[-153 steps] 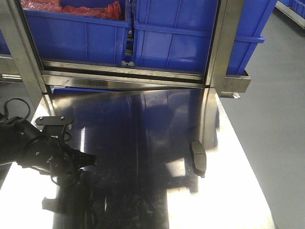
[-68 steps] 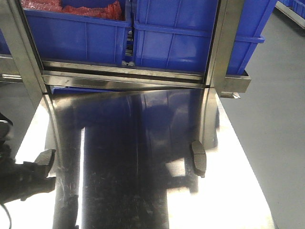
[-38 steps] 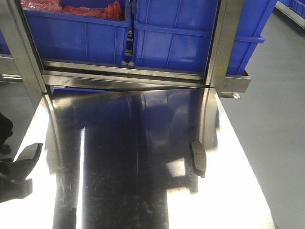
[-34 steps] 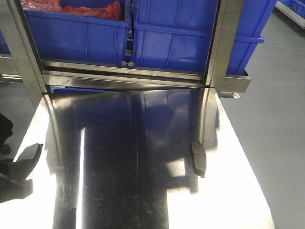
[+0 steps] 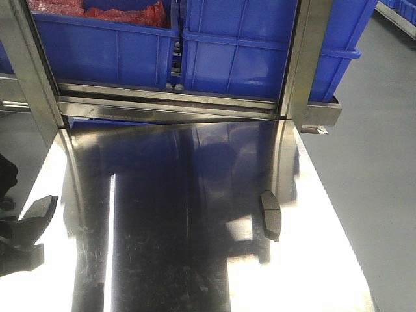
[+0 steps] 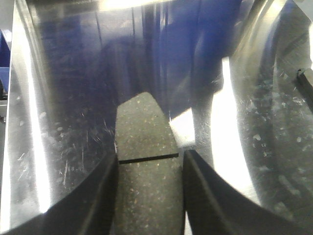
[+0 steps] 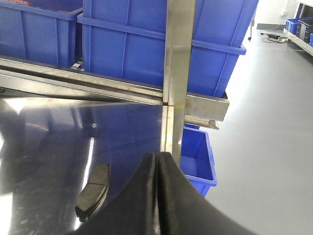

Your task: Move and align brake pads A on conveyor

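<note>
One brake pad A (image 6: 146, 161), dark and speckled with a thin groove across it, sits between my left gripper's (image 6: 149, 159) two black fingers, which press on both its long sides over the shiny steel table (image 6: 63, 98). From the front, that gripper (image 5: 26, 233) pokes in at the left edge with the pad's end (image 5: 41, 208) sticking out. A second brake pad (image 5: 270, 214) lies on the table's right side, also seen from the right wrist (image 7: 93, 191). My right gripper (image 7: 157, 155) is shut and empty, up and to the right of that pad. The conveyor is that shiny steel table.
Blue bins (image 5: 240, 52) sit on a steel shelf behind the table, one holding red bags (image 5: 123, 12). A steel upright post (image 7: 178, 73) stands at the table's far right corner. A blue bin (image 7: 198, 156) rests on the grey floor beyond the right edge.
My left gripper has pulled back from the table's left-middle to the left edge of the front view. Over the last half second it has held still. The right-hand pad has not moved.
</note>
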You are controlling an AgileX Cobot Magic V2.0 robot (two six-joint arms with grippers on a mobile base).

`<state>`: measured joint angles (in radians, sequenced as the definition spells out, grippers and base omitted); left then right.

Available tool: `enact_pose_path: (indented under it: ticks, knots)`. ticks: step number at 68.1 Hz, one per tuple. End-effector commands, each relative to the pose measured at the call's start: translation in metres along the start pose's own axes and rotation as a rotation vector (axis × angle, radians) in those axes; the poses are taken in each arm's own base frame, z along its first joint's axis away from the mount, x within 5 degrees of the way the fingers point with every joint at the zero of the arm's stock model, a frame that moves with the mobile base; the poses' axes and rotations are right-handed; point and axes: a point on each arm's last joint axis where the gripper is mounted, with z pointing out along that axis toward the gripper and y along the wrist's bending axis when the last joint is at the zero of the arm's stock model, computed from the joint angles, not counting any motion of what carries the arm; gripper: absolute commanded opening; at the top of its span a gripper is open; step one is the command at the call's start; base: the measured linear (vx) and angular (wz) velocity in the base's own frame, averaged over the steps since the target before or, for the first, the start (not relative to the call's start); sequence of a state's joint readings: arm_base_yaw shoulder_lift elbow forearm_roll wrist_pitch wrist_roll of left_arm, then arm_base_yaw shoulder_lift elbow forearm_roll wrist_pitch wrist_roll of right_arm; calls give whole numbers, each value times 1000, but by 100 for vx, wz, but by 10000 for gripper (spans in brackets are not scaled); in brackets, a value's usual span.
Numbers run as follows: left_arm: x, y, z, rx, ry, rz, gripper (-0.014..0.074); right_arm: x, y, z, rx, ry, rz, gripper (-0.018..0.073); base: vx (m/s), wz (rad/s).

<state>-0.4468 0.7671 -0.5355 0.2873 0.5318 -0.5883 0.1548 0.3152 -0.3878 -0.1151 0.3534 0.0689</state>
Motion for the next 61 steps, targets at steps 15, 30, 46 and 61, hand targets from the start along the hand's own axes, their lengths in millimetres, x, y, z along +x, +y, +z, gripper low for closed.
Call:
enact_pose_path:
  ticks: [15, 30, 46, 61]
  knots:
    - [-14, -6, -6, 53, -96, 3, 114, -15, -1, -2, 4, -95, -11, -3, 0, 0]
    - [-14, -6, -6, 53, -96, 3, 114, -15, -1, -2, 4, -95, -11, -3, 0, 0]
    - [-14, -6, -6, 53, -96, 3, 114, -15, -1, -2, 4, -96, -11, 2, 0, 0]
    - [-14, -6, -6, 53, -96, 3, 114, -16, 0, -2, 3, -104, -11, 210, 0, 0]
